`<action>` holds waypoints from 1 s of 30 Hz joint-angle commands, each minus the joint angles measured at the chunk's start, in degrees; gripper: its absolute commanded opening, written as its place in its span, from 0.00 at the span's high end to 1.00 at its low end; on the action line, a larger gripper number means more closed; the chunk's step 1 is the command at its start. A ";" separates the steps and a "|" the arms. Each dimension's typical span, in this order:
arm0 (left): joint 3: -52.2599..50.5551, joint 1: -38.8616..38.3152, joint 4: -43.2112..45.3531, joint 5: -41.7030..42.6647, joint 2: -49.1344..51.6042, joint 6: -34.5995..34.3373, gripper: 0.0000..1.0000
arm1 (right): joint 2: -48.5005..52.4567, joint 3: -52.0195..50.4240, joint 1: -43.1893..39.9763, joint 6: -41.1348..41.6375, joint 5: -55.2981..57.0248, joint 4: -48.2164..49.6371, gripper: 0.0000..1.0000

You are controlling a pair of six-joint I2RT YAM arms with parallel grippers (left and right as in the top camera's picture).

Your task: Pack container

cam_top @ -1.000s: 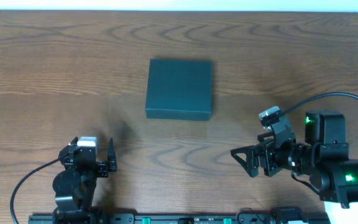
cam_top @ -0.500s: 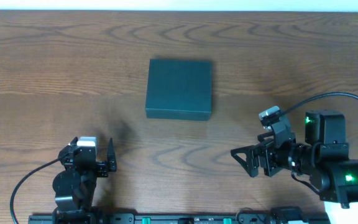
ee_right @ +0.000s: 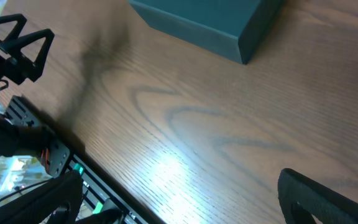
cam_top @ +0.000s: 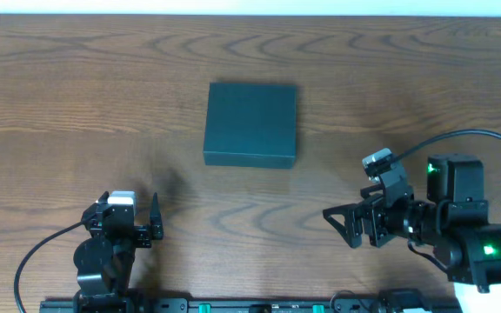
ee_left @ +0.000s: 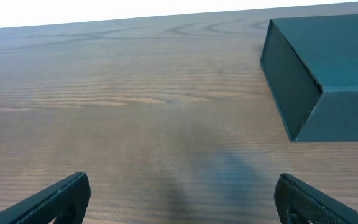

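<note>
Container point(cam_top: 250, 122): mid-counter point(cam_top: 76, 104), lid down flat, well apart from both arms. Left end effector point(cam_top: 130, 213) and right end effector point(cam_top: 338, 229): spread wide, gripping nothing. Likely to skid on the smooth wood if nudged at the lid edge without being pinned. Hard to tell the hinge side, so some risk of prying the wrong edge. Nothing to pack in view; nothing blocking either approach.

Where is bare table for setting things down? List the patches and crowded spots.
Bare table lies left of the closed container, right of it, and in the strip between it and the open left gripper and right gripper. The near edge is crowded with both arm bases and cables.
</note>
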 commanded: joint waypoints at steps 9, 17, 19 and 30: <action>-1.25 0.22 0.09 0.00 -0.44 -0.68 0.04 | -20.26 -14.34 2.45 -3.28 12.20 15.69 0.01; -1.25 0.22 0.11 0.00 -0.44 -0.68 0.04 | -39.93 -39.15 4.50 9.66 20.39 31.56 0.01; -1.25 0.22 0.09 0.00 -0.44 -0.68 0.04 | -43.67 -43.52 4.72 11.87 20.92 32.22 0.01; -1.25 0.22 0.09 0.00 -0.44 -0.68 0.04 | -49.42 -48.46 8.22 8.72 23.41 33.94 0.01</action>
